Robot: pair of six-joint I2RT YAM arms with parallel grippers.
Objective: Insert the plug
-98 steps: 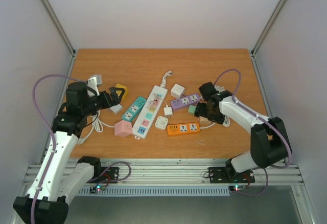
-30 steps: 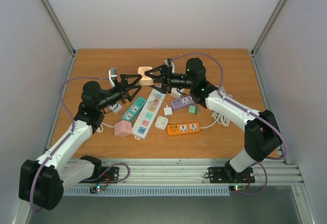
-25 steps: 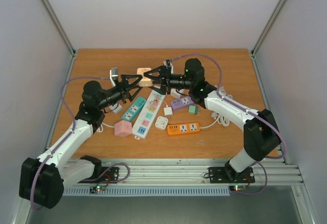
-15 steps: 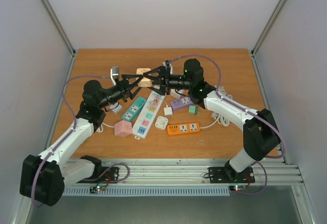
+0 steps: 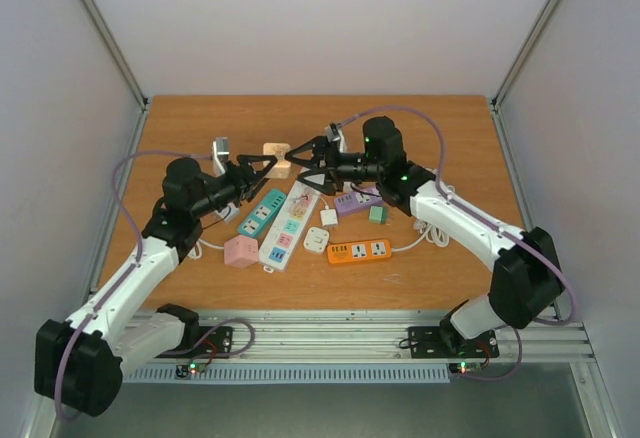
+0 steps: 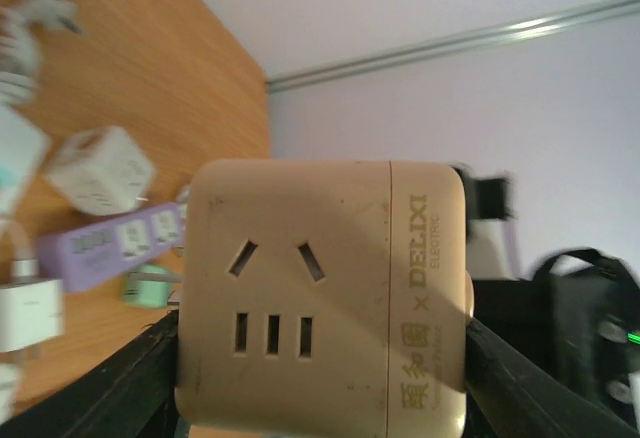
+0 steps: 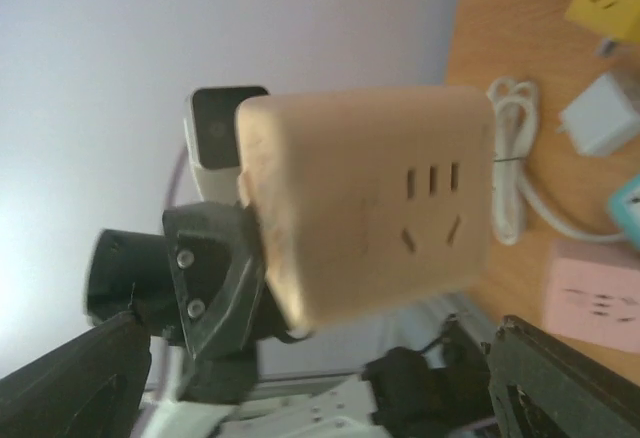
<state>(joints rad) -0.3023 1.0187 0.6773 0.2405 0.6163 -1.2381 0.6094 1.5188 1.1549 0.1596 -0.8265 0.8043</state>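
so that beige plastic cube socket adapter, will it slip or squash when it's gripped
Probably rigid: the beige plastic cube socket adapter keeps square edges while clamped in the left gripper. Possibly slippery, since its faces look smooth and its corners rounded. Flat sides suggest it would not roll if set down, and it seems light enough for one gripper.

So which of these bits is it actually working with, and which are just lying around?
In the job: beige socket cube, gripped by the left hand; right hand, open beside it.
Lying about: pink cube, teal strip, white strip, purple strip, orange strip.
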